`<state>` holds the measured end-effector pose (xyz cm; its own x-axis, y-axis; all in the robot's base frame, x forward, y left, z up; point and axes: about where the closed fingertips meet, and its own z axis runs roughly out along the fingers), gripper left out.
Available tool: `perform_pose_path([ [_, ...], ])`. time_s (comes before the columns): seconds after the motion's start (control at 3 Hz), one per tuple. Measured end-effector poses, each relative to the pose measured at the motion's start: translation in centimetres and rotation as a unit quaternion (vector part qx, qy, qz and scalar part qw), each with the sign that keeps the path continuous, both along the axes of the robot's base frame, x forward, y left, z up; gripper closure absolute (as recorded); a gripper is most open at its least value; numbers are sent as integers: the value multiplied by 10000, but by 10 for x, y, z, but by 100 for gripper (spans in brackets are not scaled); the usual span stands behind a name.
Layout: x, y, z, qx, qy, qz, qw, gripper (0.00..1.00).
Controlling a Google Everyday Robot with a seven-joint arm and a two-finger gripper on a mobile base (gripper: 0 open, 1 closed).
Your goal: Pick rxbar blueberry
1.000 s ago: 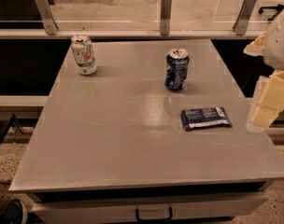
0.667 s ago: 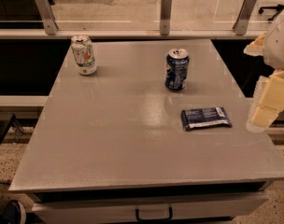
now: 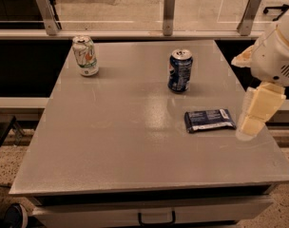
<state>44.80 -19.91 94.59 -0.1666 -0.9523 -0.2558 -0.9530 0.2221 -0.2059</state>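
The rxbar blueberry (image 3: 209, 120) lies flat on the grey table (image 3: 111, 141), right of the middle; it is a dark blue wrapper with white label patches and its long side runs left to right. My gripper (image 3: 256, 112) hangs at the table's right edge, just right of the bar's right end and apart from it. It holds nothing that I can see. The white arm housing (image 3: 276, 51) is above it.
An upright blue soda can (image 3: 180, 70) stands behind the bar, towards the back middle. A white and green can (image 3: 85, 55) stands at the back left. A glass barrier with metal posts (image 3: 168, 13) runs behind the table. A drawer handle (image 3: 156, 218) sits below the front edge.
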Motion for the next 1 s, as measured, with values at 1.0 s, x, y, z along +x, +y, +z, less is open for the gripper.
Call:
perform_pose_path([
  [1.0, 27, 9, -58, 220, 279, 255, 9990, 0],
])
